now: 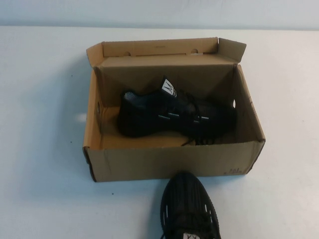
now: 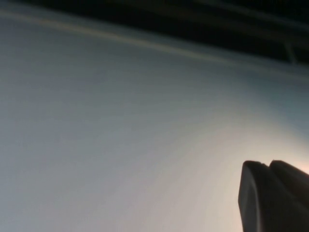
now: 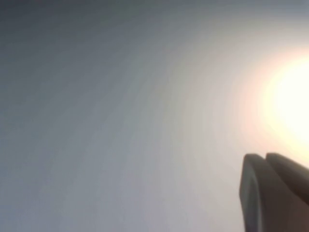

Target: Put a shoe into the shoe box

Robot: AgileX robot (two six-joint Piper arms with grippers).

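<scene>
The brown cardboard shoe box stands open in the middle of the white table, its flap lid folded up at the back. A black knit shoe with a white tongue label lies inside it, toe to the right. A look-alike black shoe stands outside, just in front of the box, toe toward it. Neither arm shows in the high view. In the left wrist view my left gripper is shut and holds nothing. My right gripper is likewise shut and holds nothing.
White table spreads on both sides of the box. A pale wall runs along the table's far edge. A bright glare patch shows in the right wrist view.
</scene>
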